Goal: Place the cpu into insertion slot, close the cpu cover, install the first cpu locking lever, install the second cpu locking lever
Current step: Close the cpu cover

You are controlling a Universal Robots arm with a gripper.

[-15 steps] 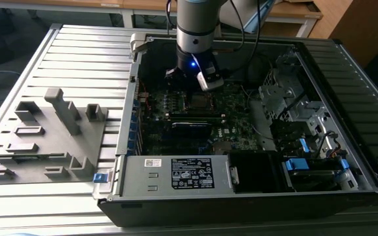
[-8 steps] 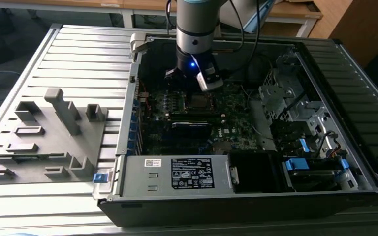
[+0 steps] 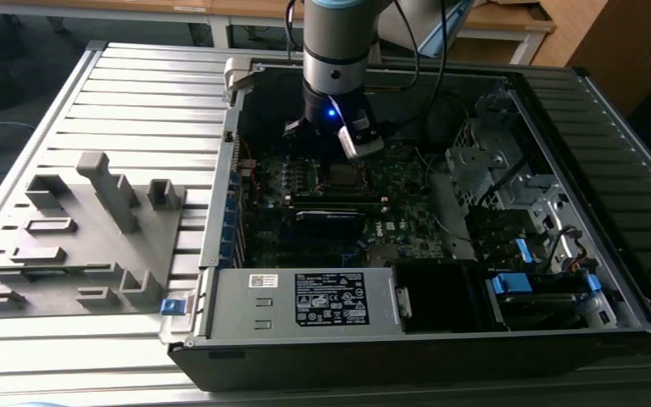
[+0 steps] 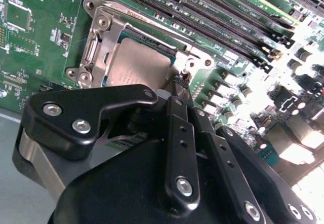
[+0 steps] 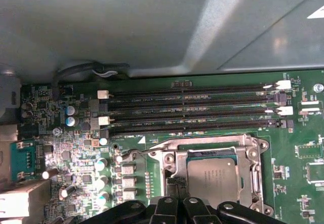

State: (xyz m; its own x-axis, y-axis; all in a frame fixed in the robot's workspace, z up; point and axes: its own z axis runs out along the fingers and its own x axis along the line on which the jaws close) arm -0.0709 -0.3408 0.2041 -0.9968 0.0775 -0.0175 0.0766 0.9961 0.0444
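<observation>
Second wrist view: cpu (image 4: 137, 62) is seen seated in insertion slot (image 4: 150, 37), near edge hidden by the claw (image 4: 179, 83), which is shut.

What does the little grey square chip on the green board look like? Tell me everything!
The cpu is a small, flat square with a dull grey metal top. It lies flat on the green board, inside a shiny silver metal frame, beside the long black memory slots. The black gripper sits at one edge; contact is unclear.
</observation>
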